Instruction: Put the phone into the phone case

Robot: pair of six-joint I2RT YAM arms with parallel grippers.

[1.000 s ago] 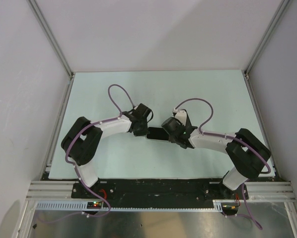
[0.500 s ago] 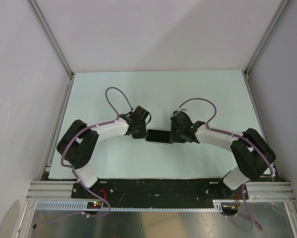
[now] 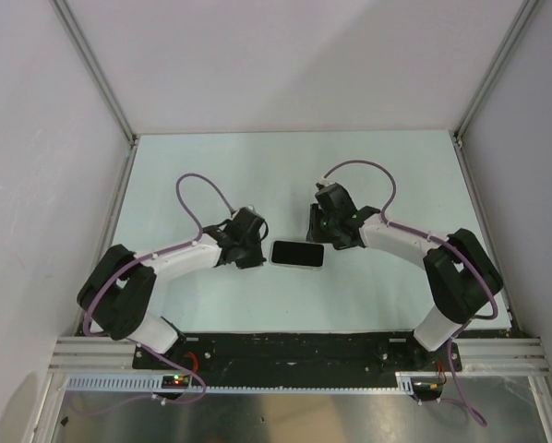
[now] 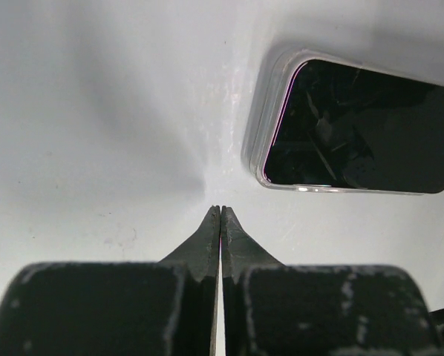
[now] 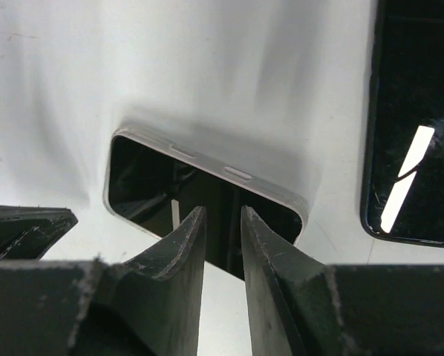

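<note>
Top external view gives us the phone (image 3: 297, 254) lying flat with the dark screen up, on the pale desk (image 3: 211, 166). It is about halfway between the left and right edges and somewhat closer to the near edge than to the far one. It sits inside the clear phone case (image 4: 260, 141), whose rim goes around the corner of the screen in the left wrist view.

From the left wrist view we see the left pincer (image 4: 220, 215) completely closed, the two fingertips (image 4: 210, 226) pressed together with nothing between them. It points at the bare desk just beside the left end of the cased phone and is apart from it.

From the right wrist view we see the right pincer (image 5: 223, 216) with only a narrow slit between its fingers (image 5: 186, 241), and nothing is gripped in that slit. Its tips stand in front of the near end of the phone, but we cannot tell if they touch it.

At the right border of this same view there is a dark glossy object (image 5: 415, 126) with a rounded corner; we cannot tell what it is.

From above, the two pincers stand at opposite short ends of the phone, the left one at its left end and the right one at its right, far corner.
</note>
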